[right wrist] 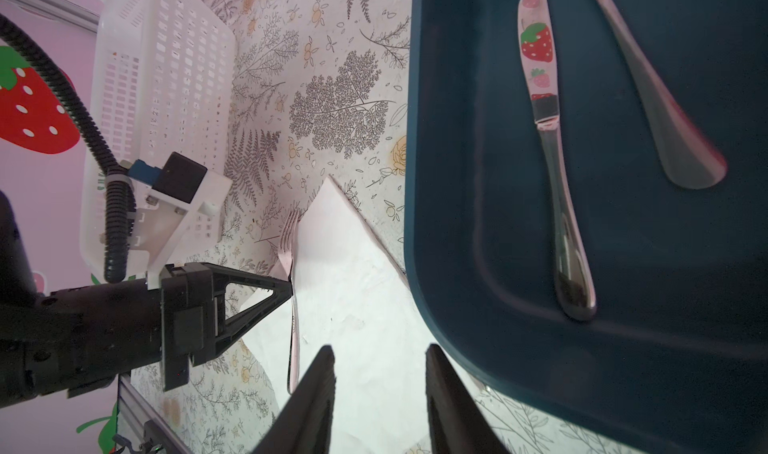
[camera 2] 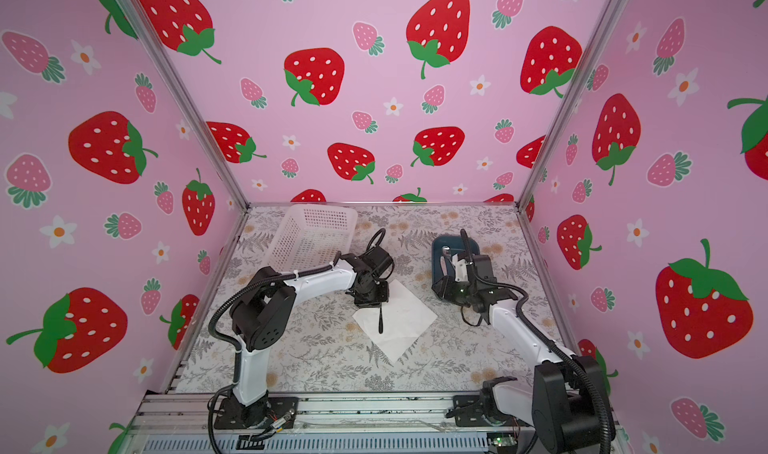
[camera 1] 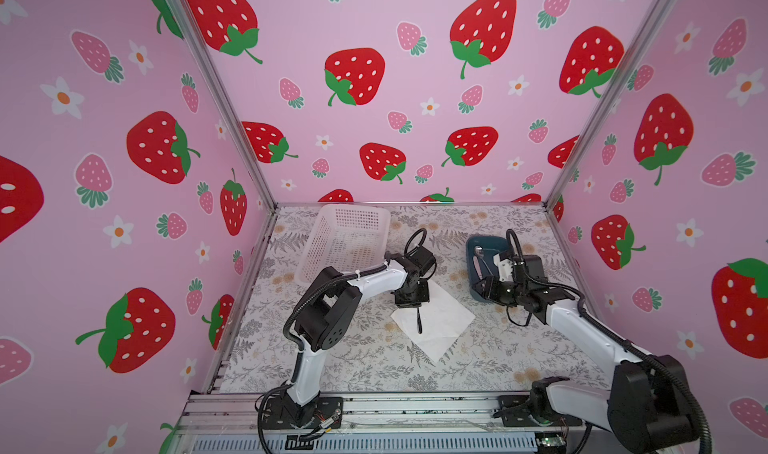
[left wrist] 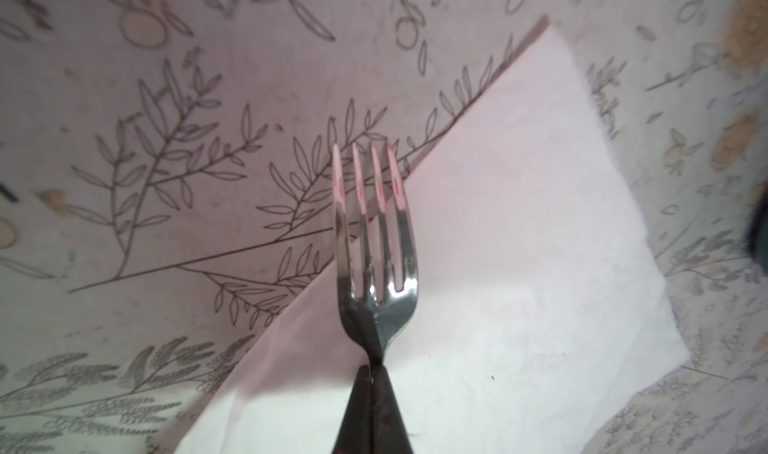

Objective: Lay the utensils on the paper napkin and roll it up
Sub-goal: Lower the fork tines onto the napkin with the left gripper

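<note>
Fork (left wrist: 376, 265): stiff, slim, polished steel. The tines poke out past the edge of the paper napkin (camera 1: 440, 327) and the handle runs back over the sheet. I can't tell whether it's resting or just lifted.
Left gripper (right wrist: 289, 283): clenched on the fork's neck, right behind the tines.
Grip verdict: that's a narrow, glossy spot with the long handle hanging off one side, so I'd expect it to swivel if the pinch goes light.
Right gripper (right wrist: 380, 350): jaws apart with nothing between them, hanging near the rim of the tray (right wrist: 457, 223).
Tray: dark blue, sitting just beside the napkin. Two silvery utensils (right wrist: 557, 182) lie flat inside, waiting.
Taking those: they're rigid and probably slick, lying low on the tray floor. The best bet is to straddle a handle across its slim middle.
Napkin: a thin, soft white sheet lying flat on the floral worktop (camera 1: 374, 369).
Napkin handling: it looks feather-light and should slide or crumple easily. Take it by a corner and let the cutlery's weight anchor the roll.
</note>
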Robot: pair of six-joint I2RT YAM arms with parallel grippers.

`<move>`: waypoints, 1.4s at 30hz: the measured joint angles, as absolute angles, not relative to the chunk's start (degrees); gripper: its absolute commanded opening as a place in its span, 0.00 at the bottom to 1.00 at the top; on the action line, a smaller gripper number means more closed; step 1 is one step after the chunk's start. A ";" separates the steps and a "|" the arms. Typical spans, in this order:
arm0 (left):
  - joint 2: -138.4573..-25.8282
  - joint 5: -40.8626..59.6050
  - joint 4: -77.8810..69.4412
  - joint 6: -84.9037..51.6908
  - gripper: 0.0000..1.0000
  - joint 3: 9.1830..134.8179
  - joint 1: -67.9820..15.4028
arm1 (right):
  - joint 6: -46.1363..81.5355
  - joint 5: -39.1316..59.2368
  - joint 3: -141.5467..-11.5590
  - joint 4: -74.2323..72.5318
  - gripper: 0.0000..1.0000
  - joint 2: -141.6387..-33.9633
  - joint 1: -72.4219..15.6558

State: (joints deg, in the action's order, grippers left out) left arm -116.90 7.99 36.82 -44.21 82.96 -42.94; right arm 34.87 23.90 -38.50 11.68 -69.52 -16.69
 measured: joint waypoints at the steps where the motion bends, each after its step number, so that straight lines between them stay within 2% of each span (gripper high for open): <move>1: -116.90 7.99 36.82 -44.21 0.04 82.96 -42.94 | 34.87 23.94 -38.50 11.68 0.39 -69.52 -16.69; 8: -117.14 7.94 36.60 -44.36 0.22 82.96 -42.94 | 34.89 24.10 -38.46 11.68 0.39 -69.52 -16.69; 13: -117.45 7.99 35.81 -44.62 0.24 82.96 -42.81 | 34.96 24.38 -38.24 11.64 0.39 -69.52 -16.69; 19: -117.67 8.82 34.92 -44.77 0.18 82.96 -42.46 | 35.11 24.71 -38.06 11.60 0.39 -69.52 -16.69; 27: -118.13 10.13 33.28 -44.86 0.00 82.96 -42.11 | 35.29 25.04 -37.87 11.60 0.39 -69.52 -16.69; 33: -118.02 9.65 33.28 -44.73 0.00 82.96 -42.19 | 35.31 25.19 -37.87 11.60 0.39 -69.52 -16.69; 42: -115.33 3.46 38.39 -43.75 0.00 83.09 -44.47 | 35.90 27.11 -37.43 10.35 0.39 -69.52 -16.69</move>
